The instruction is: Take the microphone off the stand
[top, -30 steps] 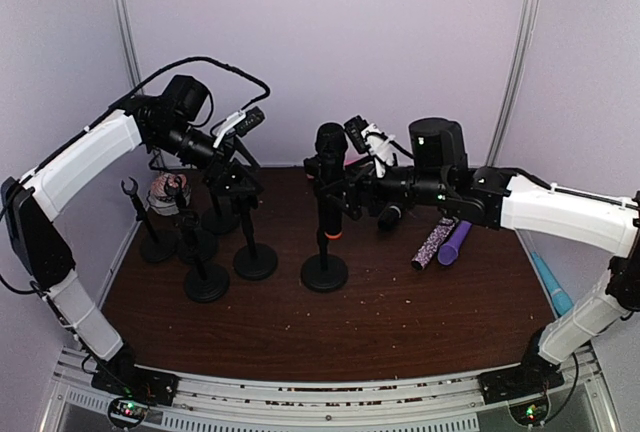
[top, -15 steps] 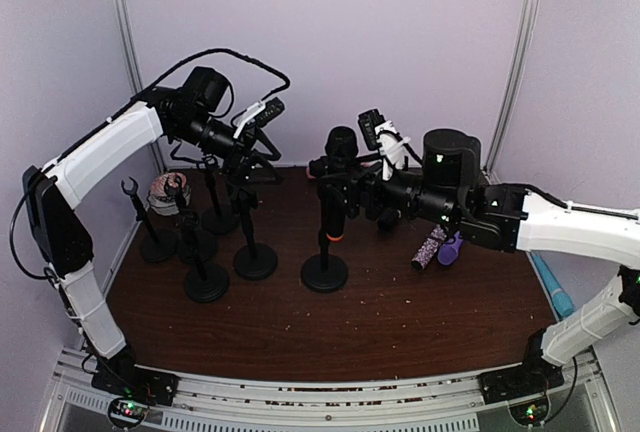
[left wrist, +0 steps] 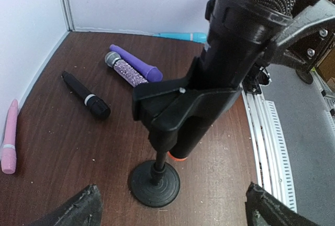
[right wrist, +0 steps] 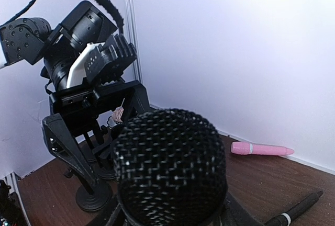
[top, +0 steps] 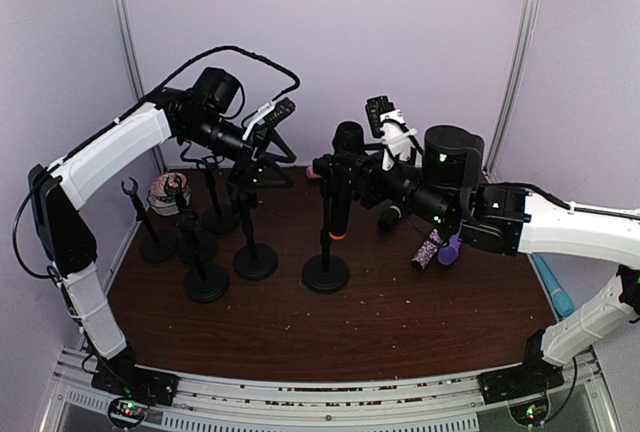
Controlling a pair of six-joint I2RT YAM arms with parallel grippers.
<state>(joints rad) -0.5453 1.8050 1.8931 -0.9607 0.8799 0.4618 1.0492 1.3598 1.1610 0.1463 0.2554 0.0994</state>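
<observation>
A black microphone (top: 338, 184) with a mesh head (right wrist: 170, 168) and an orange end ring (left wrist: 179, 157) stands upright in the clip (left wrist: 172, 105) of a black round-based stand (top: 325, 272). My right gripper (top: 338, 164) reaches in from the right, and its jaws close against the microphone just under the head; the fingers only peek out at the bottom of the right wrist view. My left gripper (top: 272, 152) hangs wide open just left of the stand, holding nothing. Its fingertips (left wrist: 73, 210) frame the stand base (left wrist: 155, 184).
Several empty stands (top: 205, 282) cluster at the left rear. Loose microphones lie on the brown table: glittery (top: 432, 242), purple (top: 455, 244) and teal (top: 548, 282) on the right, black (left wrist: 86, 98) and pink (left wrist: 8, 142) by the back wall.
The right gripper's jaws have narrowed onto the microphone below its head. The left arm has risen and swung right, toward the stand, still open.
</observation>
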